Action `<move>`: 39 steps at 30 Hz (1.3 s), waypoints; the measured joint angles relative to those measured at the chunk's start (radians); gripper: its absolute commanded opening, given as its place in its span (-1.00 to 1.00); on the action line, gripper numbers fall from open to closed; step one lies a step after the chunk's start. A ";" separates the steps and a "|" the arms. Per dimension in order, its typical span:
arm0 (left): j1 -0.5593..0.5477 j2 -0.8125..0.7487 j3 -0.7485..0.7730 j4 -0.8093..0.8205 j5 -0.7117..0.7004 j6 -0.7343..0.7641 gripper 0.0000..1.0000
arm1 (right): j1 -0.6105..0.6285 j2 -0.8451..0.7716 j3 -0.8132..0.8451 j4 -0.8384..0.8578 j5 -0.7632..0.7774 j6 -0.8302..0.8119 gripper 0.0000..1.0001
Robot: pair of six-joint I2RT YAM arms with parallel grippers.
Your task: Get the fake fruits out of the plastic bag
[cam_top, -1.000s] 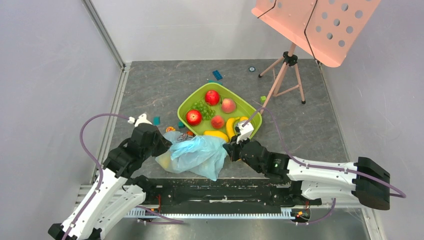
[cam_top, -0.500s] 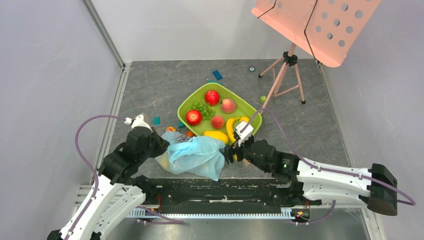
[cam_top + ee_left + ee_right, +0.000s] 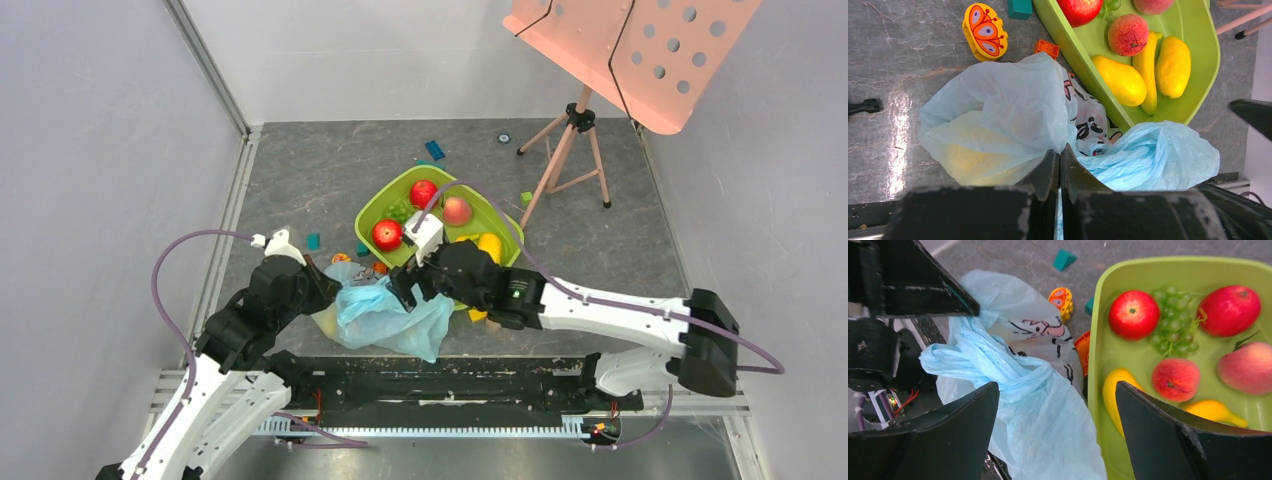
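Top external view: the plastic bag (image 3: 395,312) lies crumpled on the grey table (image 3: 300,170), pressed against the near-left rim of the green tray (image 3: 366,212). The left gripper (image 3: 325,290) sits at the bag's side away from the tray. The right gripper (image 3: 405,285) hangs over the bag just beside the tray's near-left rim.

In the left wrist view, the left gripper's fingers (image 3: 1048,172) are pressed together with a fold of the light-blue film pinched between them. A yellow fruit (image 3: 968,159) shows dimly through the bag at the end farthest from the tray. The printed part of the bag touches the tray's wall. A butterfly block (image 3: 984,31) and an orange block (image 3: 1047,48) lie on the table just outside the tray's left rim.

In the right wrist view, the right gripper's fingers (image 3: 973,410) are spread wide and hold nothing, with the bag's bunched neck below the gap. Inside the tray are a red apple (image 3: 1133,314), grapes (image 3: 1173,320), a peach (image 3: 1248,367), a rough-skinned red fruit (image 3: 1175,379) and a banana (image 3: 1147,65).
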 measured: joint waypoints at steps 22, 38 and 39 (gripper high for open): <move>0.000 -0.003 -0.009 0.009 -0.023 -0.004 -0.96 | -0.019 -0.064 -0.126 -0.042 -0.081 0.098 -1.00; 0.000 -0.004 -0.008 -0.010 -0.042 -0.033 -0.42 | -0.019 -0.478 -0.547 0.130 0.163 0.358 -1.00; 0.000 -0.006 -0.006 -0.011 -0.040 -0.026 -0.09 | -0.019 -0.478 -0.555 0.146 0.158 0.357 -1.00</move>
